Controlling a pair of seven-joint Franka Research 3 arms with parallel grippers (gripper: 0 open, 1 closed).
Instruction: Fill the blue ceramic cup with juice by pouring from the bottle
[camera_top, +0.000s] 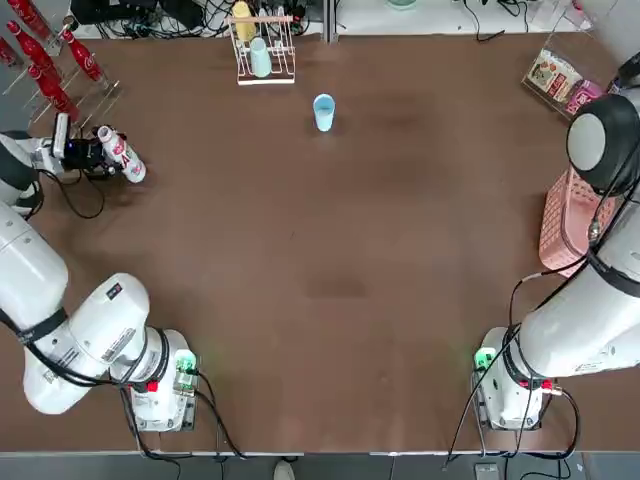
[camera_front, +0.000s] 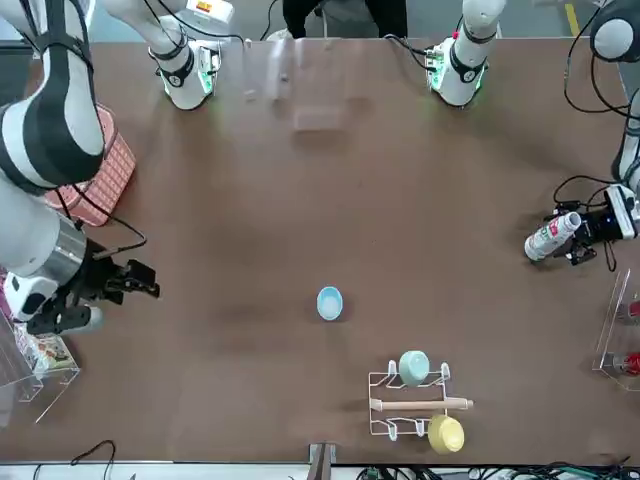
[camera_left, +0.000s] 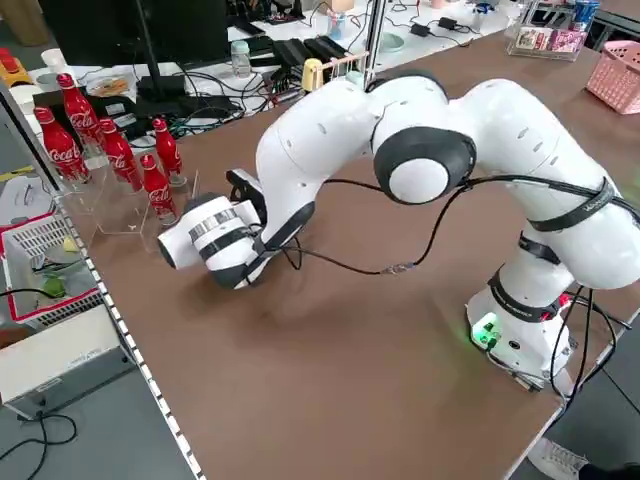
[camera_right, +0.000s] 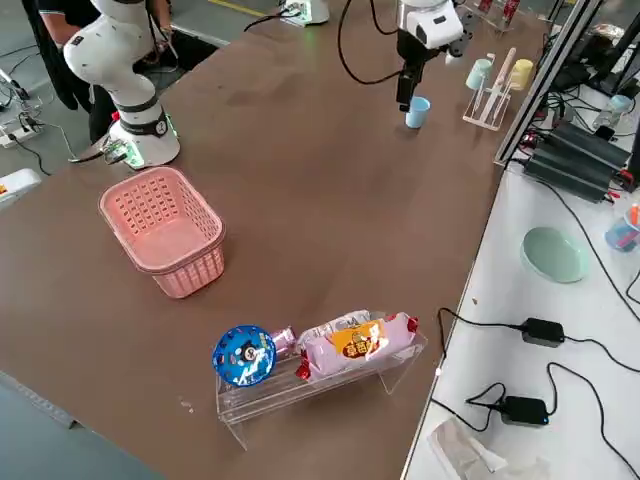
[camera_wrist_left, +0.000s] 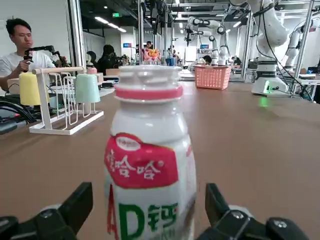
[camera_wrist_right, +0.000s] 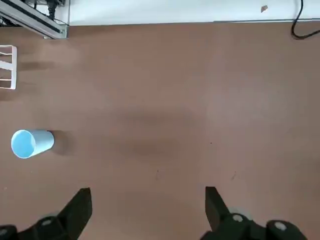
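Left tool (camera_wrist_left: 145, 220) straddles the upright bottle (camera_wrist_left: 148, 165), fingers spread, gripping nothing; a low, centred squeeze suits it, blue cup (camera_top: 323, 111) well apart

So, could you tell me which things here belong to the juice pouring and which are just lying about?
For the job:
- bottle, standing between the open fingers of the left gripper
- blue cup

Lying about:
- cup rack
- pink basket
- red bottles
- snack stand
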